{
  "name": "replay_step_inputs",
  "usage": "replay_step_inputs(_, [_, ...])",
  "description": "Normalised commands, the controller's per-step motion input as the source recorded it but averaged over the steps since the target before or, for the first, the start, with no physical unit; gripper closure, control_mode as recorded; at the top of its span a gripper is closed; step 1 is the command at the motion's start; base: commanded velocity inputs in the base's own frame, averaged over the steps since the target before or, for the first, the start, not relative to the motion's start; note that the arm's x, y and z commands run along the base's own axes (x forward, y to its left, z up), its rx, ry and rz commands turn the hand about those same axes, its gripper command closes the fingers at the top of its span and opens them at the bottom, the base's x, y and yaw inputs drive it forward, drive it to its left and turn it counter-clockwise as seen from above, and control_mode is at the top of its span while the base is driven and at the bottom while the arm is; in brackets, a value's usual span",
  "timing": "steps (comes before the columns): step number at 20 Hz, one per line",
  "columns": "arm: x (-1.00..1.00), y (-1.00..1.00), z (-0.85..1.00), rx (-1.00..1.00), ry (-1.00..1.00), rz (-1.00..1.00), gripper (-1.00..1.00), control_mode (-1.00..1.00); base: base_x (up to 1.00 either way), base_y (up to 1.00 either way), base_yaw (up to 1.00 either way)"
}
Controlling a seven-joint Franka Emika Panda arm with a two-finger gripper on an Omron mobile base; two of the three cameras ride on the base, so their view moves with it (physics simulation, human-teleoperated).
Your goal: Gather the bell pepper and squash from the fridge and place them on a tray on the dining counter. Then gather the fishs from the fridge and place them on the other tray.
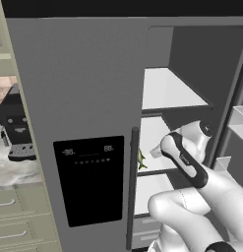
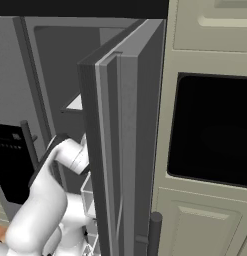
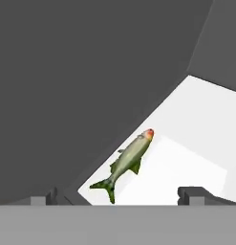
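Hand view: I see a silvery-green fish (image 3: 126, 162) lying on a white shelf (image 3: 200, 124), lower centre, its red-tipped head pointing up-right; gripper (image 3: 119, 198) fingers spread wide apart, holding nothing.
Left base view: fridge (image 1: 83, 98) right door open; a fish tail peeks beside the dark handle (image 1: 133, 189), centre.
Right base view: I get the open door (image 2: 127, 150) edge-on, hiding the shelves.

From the left, the fridge (image 1: 83, 88) door handle (image 1: 133, 187) hides all but the fish's (image 1: 141, 160) tail ahead of the tool.
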Motion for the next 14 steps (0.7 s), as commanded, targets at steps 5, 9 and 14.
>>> replay_step_inputs(5, [0.00, 0.24, -0.32, -0.05, -0.14, 0.14, -1.00, -1.00, 0.00, 0.00, 0.00])
replay_step_inputs(9, [0.00, 0.00, -0.31, -0.06, -0.24, 0.25, -1.00, -1.00, 0.00, 0.00, 0.00])
replay_step_inputs(14, [0.02, 0.16, -0.31, -0.09, -0.06, 0.21, -1.00, -1.00, 0.00, 0.00, 0.00])
